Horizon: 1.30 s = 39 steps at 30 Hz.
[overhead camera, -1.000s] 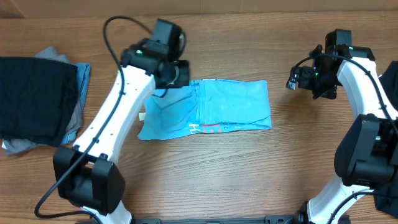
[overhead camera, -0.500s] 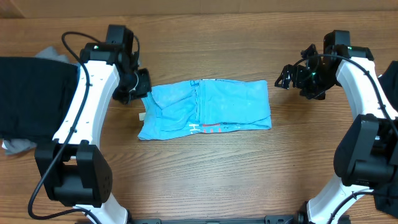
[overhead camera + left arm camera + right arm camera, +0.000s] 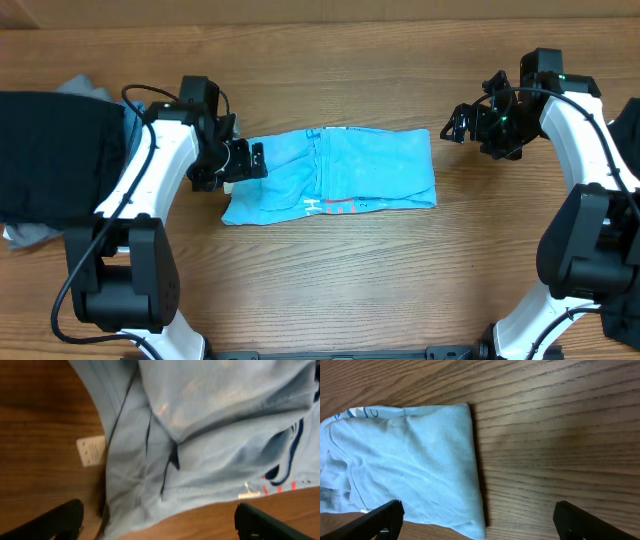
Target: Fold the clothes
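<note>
Two end effectors are in view, and both stand wide open with nothing in them. The left end effector (image 3: 250, 162) sits low at the left end of a light sky-blue cotton T-shirt (image 3: 350, 175). In the left wrist view its two dark fingers (image 3: 62, 520) are spread to the lower corners, with rumpled blue cloth lying under and between them but not pinched. The right end effector (image 3: 470, 118) is just off the shirt's upper right corner. Its wrist view shows the fingers equally far apart, with only bare wood and the shirt's right end beyond them.

The shirt lies near the middle of the brown wooden table (image 3: 400, 290), folded into a rough band that runs left to right. Its right end is fairly neat and square. Its left end is creased, with dark seams showing among the folds. A strip of white-and-red lettering (image 3: 335, 206) runs along the near edge. A small white care label (image 3: 91, 451) pokes out from the left edge onto the wood.

Well to the left, at the table's edge, is a pile of other clothes. A black garment (image 3: 50, 160) lies on top, a grey one (image 3: 25, 236) peeks out at the near corner, and a blue one (image 3: 133, 115) shows along the right side, close to the left arm.
</note>
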Tool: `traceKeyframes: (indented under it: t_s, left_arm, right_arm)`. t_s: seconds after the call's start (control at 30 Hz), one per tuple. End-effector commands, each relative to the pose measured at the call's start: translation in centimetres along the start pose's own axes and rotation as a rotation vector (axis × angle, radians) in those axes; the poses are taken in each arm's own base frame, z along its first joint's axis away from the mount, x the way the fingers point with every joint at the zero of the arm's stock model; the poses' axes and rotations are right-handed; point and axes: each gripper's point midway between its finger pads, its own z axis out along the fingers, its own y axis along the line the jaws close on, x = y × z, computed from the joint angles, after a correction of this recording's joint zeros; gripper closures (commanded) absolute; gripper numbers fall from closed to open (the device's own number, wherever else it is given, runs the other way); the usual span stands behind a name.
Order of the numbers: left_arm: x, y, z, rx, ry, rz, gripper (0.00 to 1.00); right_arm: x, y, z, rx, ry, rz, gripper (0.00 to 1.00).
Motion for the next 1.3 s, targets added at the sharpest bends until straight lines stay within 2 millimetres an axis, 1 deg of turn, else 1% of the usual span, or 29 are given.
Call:
traceKeyframes:
  t_s: [0.0, 0.17, 0.3, 0.47, 0.73, 0.8, 0.97, 1.03, 1.17, 1.27]
  left_arm:
    - [0.4, 0.7, 1.7, 0.025, -0.004, 0.017, 0.0]
    - [-0.1, 1.1, 3.2, 0.031, -0.052, 0.05, 0.0]
    - [-0.1, 1.8, 3.9, 0.001, -0.07, 0.064, 0.0]
    - [0.3, 2.1, 4.8, 0.003, -0.075, 0.083, 0.02]
    - [0.2, 1.7, 5.8, 0.042, -0.11, 0.098, 0.03]
    - [0.1, 1.6, 5.9, 0.052, -0.114, 0.1, 0.04]
    - [-0.6, 0.7, 5.7, 0.097, -0.145, 0.103, 0.12]
    - [-0.8, 0.3, 5.7, 0.123, -0.153, 0.109, 0.12]
    - [-0.8, 0.2, 5.7, 0.127, -0.154, 0.11, 0.15]
    - [-1.0, 0.1, 5.6, 0.129, -0.161, 0.106, 0.17]
  right_arm:
    - [-0.4, 0.3, -0.2, -0.006, -0.011, -0.015, 0.0]
    - [-0.4, 0.3, -0.2, -0.006, -0.012, -0.015, 0.0]
    - [-0.4, 0.3, -0.2, -0.006, -0.012, -0.016, 0.0]
    - [-1.2, 0.4, -0.2, -0.008, -0.043, -0.025, 0.0]
    - [-1.2, 0.8, -0.2, -0.034, -0.042, -0.026, 0.0]
    - [-1.0, 0.8, -0.2, -0.034, -0.036, -0.023, 0.0]
    - [-1.0, 0.8, -0.2, -0.033, -0.035, -0.023, 0.0]
    - [-1.0, 0.8, -0.2, -0.033, -0.035, -0.023, 0.0]
    - [-1.0, 0.8, -0.2, -0.031, -0.036, -0.024, 0.0]
    - [-1.0, 0.3, -0.2, -0.006, -0.036, -0.023, 0.0]
